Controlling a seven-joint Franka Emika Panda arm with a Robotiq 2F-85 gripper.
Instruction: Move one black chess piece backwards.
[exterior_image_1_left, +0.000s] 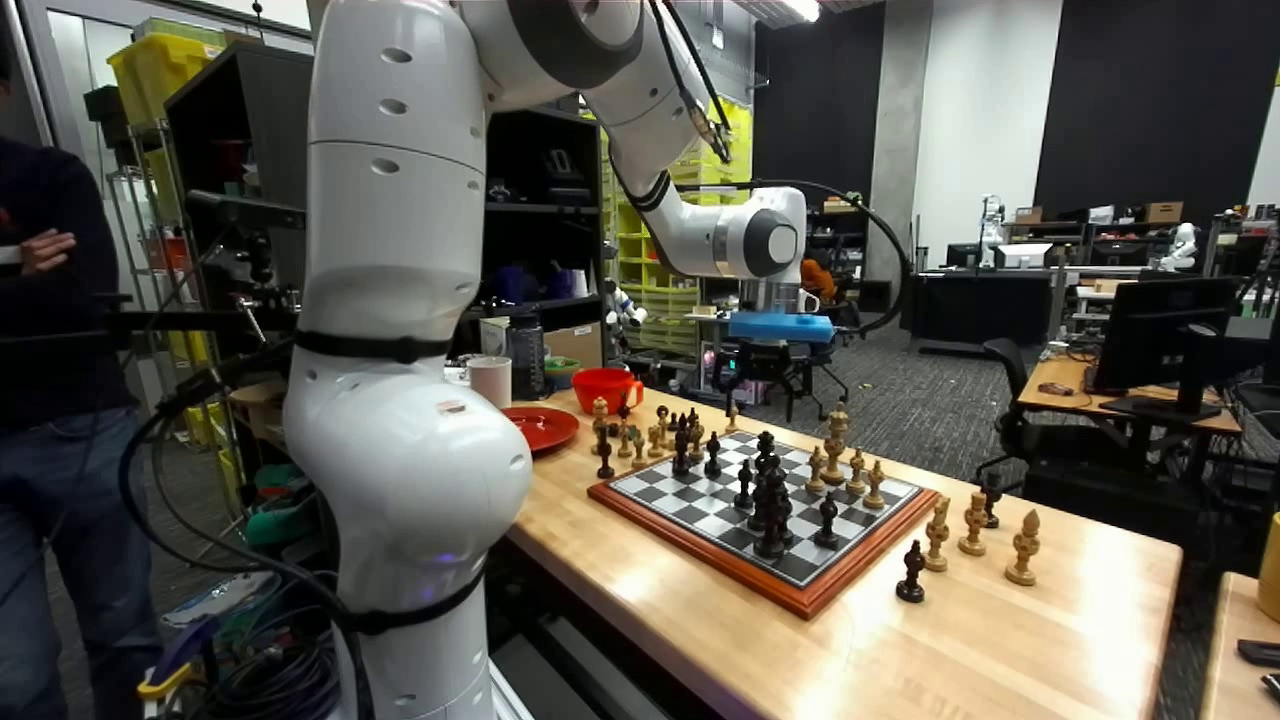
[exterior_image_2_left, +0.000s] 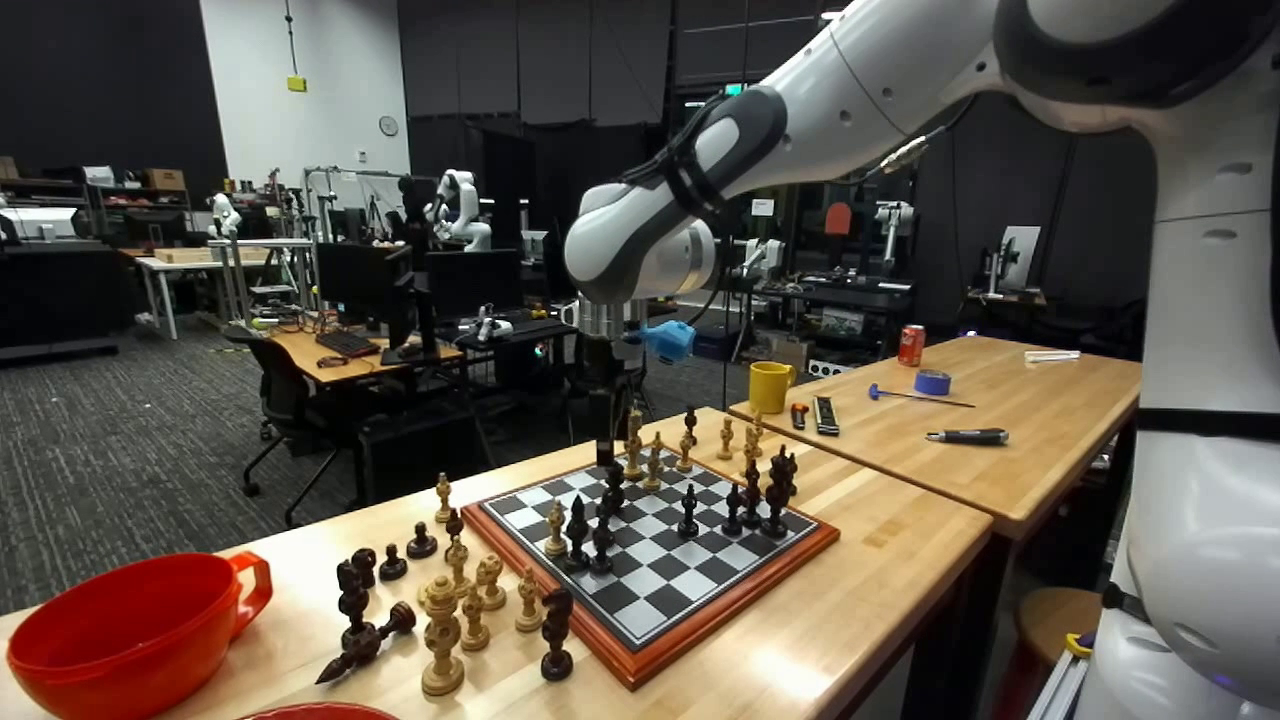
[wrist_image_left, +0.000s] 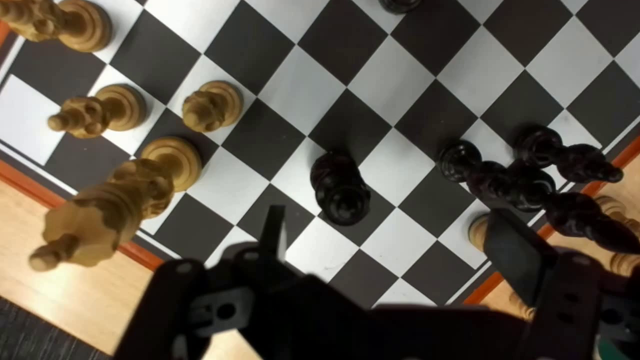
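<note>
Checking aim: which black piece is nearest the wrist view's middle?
The lone, fully visible black piece; the other black pieces cluster at right or are cropped above.

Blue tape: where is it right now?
In an exterior view, right of centre: the blue tape lies on the table beyond the chessboard, just in front of the red can, right of the yellow mug.

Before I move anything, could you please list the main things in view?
wood-framed chessboard: one, black and white, on the table
dark carved chess pieces: many, black, on and beside board
pale carved chess pieces: many, tan, likewise
round handled bowl: one, red, same table
round plate: one, red, beside bowl
cylindrical mug: one, yellow, adjacent table
drink can: one, red, adjacent table
tape roll: one, blue, adjacent table
jointed robot arm: one, white, over board
two-fingered gripper: one, black, open above board
</note>
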